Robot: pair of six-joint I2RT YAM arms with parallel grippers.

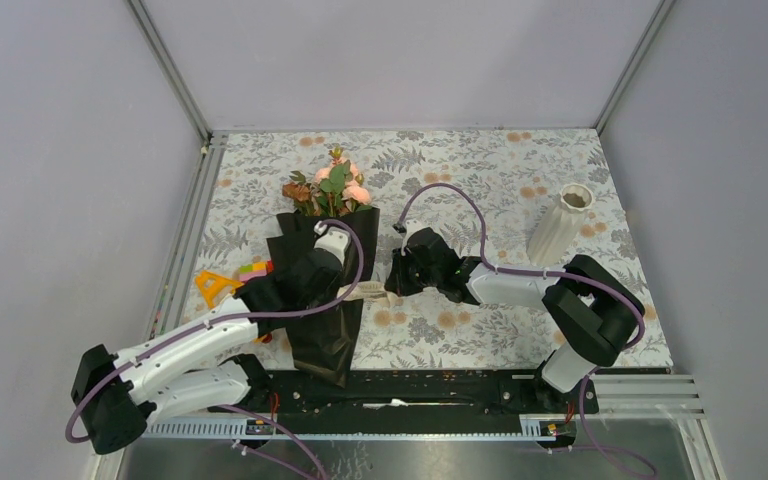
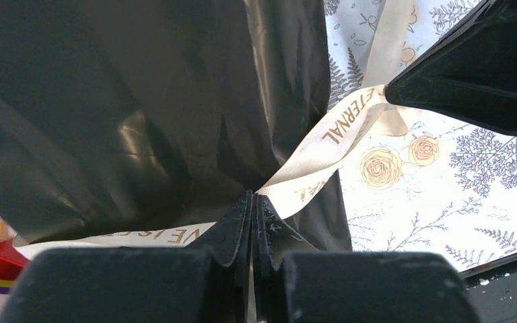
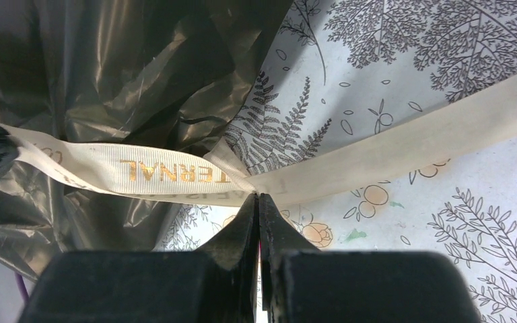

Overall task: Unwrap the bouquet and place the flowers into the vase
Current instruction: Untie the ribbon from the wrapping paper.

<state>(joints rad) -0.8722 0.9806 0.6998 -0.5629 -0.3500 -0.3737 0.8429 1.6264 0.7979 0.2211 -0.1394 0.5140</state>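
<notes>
Closest to the arm bases, the narrow tail of the bouquet [image 1: 325,345] reaches almost to the near edge of the counter [image 1: 480,170], the black wrapping lying flat with its mouth pointing to the far side. The overhead view gives this layout but hides both sets of fingertips under the arms; the wrist views supply them. The left wrist view shows the left claw [image 2: 252,195] clenched, its tips pinching the cream ribbon [image 2: 333,131] right against the glossy black paper. The gold lettering runs up and right from there to the right claw, whose dark body sits at the upper right of that view. The right wrist view shows the right claw [image 3: 258,196] clenched as well, nipping the same ribbon where two strands meet, just off the wrapping's edge and over the patterned cloth. One strand leads left across the crumpled paper and the other trails away to the right. So the bouquet lies under and beside the left claw, and just to the left of the right one. A colourful block toy [image 1: 250,270], seen only as a corner by the left wrist camera, rests just left of the wrapping. Farther back, the flowers [image 1: 335,185] spill from the wrapping's mouth. The vase [image 1: 562,225] stands on the far right, well apart from both claws.
</notes>
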